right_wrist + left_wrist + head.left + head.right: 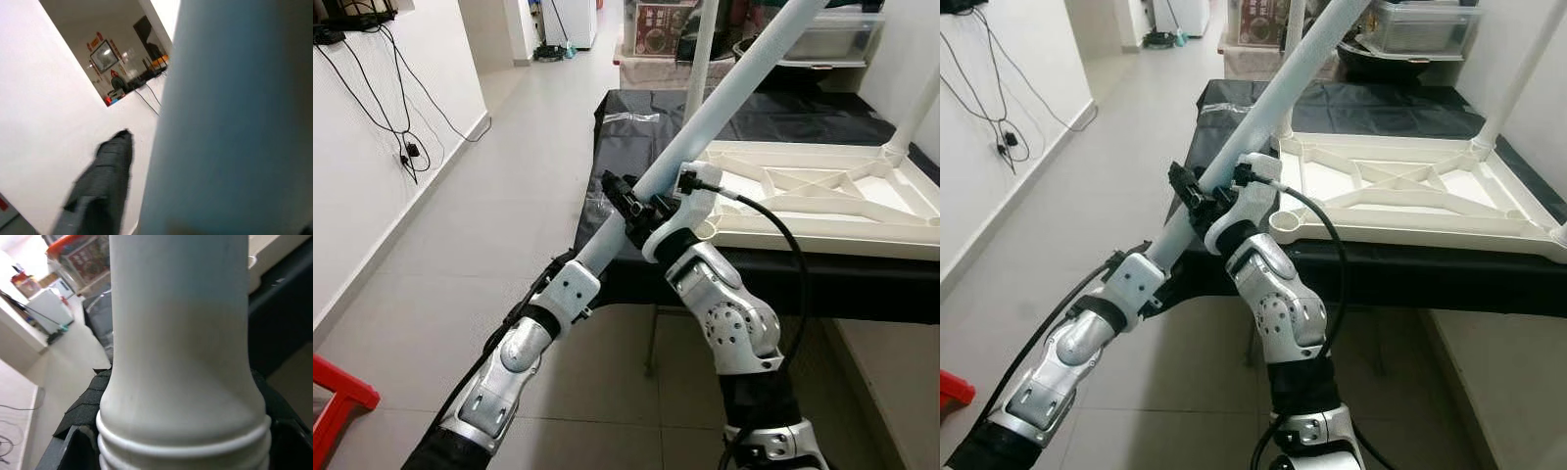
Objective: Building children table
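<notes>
A long white table leg [724, 93] slants from low left up to the right, across the near left corner of the upturned white tabletop [822, 196]. My left gripper [619, 201] is shut on its lower part; the left wrist view has the ridged end of the leg [181, 382] between the black fingers [80, 416]. My right gripper [651, 211] is open around the same leg just above, with one black finger [98, 186] beside the leg [234, 122]. An empty round socket [1290, 223] sits at the tabletop's near corner. Two fitted legs [703, 59] [915, 108] stand upright.
The tabletop lies on a black-covered table [636, 127]. Bare tiled floor [489, 225] stretches to the left, with cables on the white wall [406, 147]. A red frame [337, 401] is at the lower left. Storage boxes [832, 34] stand behind.
</notes>
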{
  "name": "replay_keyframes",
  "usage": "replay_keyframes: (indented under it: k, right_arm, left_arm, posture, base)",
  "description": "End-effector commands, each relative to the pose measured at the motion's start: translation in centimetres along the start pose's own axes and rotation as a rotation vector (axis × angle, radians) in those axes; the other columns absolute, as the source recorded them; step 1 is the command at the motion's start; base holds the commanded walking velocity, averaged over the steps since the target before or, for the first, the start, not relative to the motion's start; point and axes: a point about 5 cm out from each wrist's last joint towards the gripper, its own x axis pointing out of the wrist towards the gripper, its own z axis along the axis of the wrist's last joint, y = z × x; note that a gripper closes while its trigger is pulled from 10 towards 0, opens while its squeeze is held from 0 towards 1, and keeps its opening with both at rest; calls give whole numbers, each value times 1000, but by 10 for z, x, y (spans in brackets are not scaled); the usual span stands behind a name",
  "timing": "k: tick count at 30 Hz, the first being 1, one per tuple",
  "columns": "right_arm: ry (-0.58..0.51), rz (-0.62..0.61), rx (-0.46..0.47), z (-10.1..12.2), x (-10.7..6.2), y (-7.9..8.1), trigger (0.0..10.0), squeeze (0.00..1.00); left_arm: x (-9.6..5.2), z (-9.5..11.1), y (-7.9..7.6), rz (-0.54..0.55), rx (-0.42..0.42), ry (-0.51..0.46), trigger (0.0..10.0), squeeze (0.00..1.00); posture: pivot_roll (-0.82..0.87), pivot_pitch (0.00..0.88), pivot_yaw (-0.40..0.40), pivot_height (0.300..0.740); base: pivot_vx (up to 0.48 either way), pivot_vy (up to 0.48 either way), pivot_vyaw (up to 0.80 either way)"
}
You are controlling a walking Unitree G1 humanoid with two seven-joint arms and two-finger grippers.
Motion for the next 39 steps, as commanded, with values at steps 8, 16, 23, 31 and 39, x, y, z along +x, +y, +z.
replay_keyframes:
  k: [8,16,23,31,39]
  right_arm:
    - [40,18,-20,-10,-1,1,10000,0]
    - [38,50,27,-10,-1,5,0,0]
    - [42,88,59,-9,-2,11,0,0]
    - [42,96,76,-8,-3,12,0,0]
    - [-48,20,70,18,-3,-9,0,0]
  left_arm:
    - [-9,-2,-12,-100,5,-10,10000,0]
    - [-11,-4,-13,-111,15,-5,10000,0]
    - [-11,-7,-12,-116,-13,28,10000,0]
    - [-14,-13,-11,-128,-109,70,10000,1000]
    - [-29,-21,5,1,-201,108,10000,1000]
  posture:
    - [93,64,-27,740]
    - [91,66,-31,740]
    - [88,69,-29,740]
    - [88,67,-28,740]
    - [94,63,-25,740]
  base:
    - [0,0,0]
    - [0,0,0]
    - [0,0,0]
    - [0,0,0]
    - [0,0,0]
